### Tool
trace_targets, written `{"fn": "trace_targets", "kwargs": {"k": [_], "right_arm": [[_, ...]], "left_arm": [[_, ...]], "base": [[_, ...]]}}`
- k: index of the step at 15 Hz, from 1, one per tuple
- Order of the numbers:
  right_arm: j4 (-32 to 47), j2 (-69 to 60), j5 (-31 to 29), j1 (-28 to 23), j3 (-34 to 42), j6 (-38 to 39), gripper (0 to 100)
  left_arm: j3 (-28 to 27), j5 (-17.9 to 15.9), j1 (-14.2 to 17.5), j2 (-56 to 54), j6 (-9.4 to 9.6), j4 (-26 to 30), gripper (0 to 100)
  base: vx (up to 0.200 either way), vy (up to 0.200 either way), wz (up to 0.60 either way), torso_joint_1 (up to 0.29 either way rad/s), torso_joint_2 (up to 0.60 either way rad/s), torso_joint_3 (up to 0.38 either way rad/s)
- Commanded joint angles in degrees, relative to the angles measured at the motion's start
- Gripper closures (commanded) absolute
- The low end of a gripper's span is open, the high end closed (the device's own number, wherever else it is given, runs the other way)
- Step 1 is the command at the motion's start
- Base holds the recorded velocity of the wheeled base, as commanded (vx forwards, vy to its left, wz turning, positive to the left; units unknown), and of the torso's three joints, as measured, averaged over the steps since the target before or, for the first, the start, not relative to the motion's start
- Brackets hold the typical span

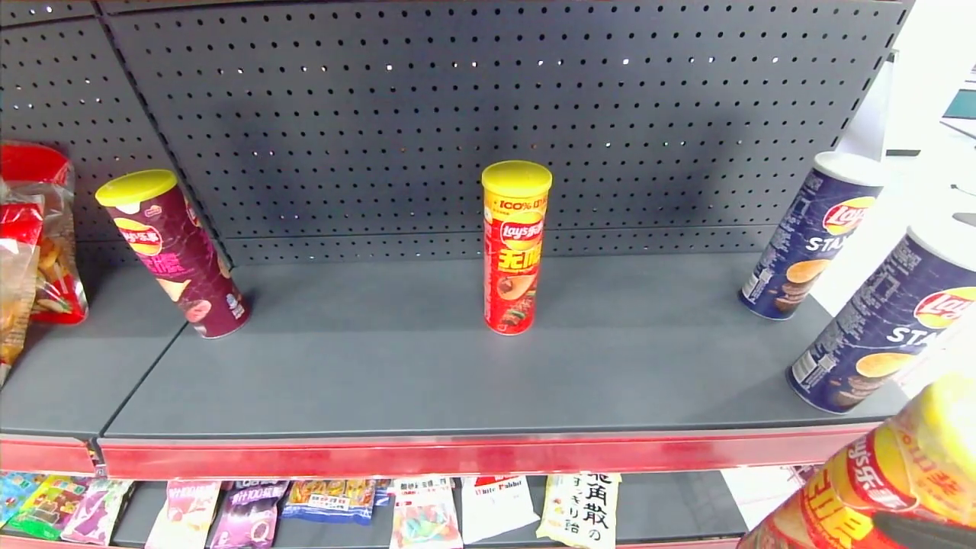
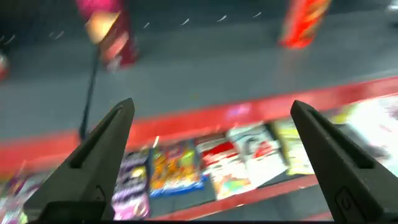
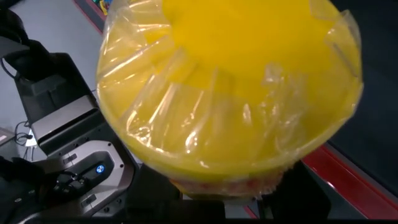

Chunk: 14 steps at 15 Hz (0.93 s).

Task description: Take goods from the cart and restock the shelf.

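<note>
A red chip can with a yellow lid (image 1: 877, 480) hangs tilted at the lower right, below the shelf's front edge. My right gripper (image 1: 919, 528) is shut on it, one black finger showing across its body. Its plastic-wrapped yellow lid (image 3: 230, 81) sits close before the right wrist camera and hides the fingers there. The grey shelf (image 1: 427, 381) carries an upright red can (image 1: 515, 248) in the middle. My left gripper (image 2: 211, 104) is open and holds nothing, in front of the shelf's red lip (image 2: 236, 115).
A maroon can (image 1: 174, 255) stands at the shelf's left, two blue cans (image 1: 812, 236) (image 1: 877, 328) at its right end. Snack bags (image 1: 30, 229) sit on the neighbouring section. Packets (image 1: 427, 511) line the lower shelf. Free room lies either side of the middle can.
</note>
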Motion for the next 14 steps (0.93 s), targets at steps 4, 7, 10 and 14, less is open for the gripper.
{"fn": "trace_targets", "kwargs": {"k": [4,7,10,14], "right_arm": [[0.0,2.7,0.0,-0.1,-3.8,0.0,100],[0.0,2.9,-0.1,-0.4,-4.1,0.1,100],[0.0,2.8,-0.1,-0.7,-4.4,1.1,100],[0.1,2.5,-0.3,-0.8,-4.5,1.5,100]], "left_arm": [[-32.9,-19.0,-12.8,58.7,6.14,-7.3,0],[-39.9,-19.8,-16.7,70.2,8.16,-9.5,0],[-46.2,-21.9,-18.1,77.9,8.69,-9.6,0],[-57.2,-22.2,-19.7,87.8,10.36,-9.6,0]], "base": [[0.000,0.000,0.00,0.000,0.00,0.000],[0.000,0.000,0.00,0.000,0.00,0.000],[0.000,0.000,0.00,0.000,0.00,0.000],[0.000,0.000,0.00,0.000,0.00,0.000]]}}
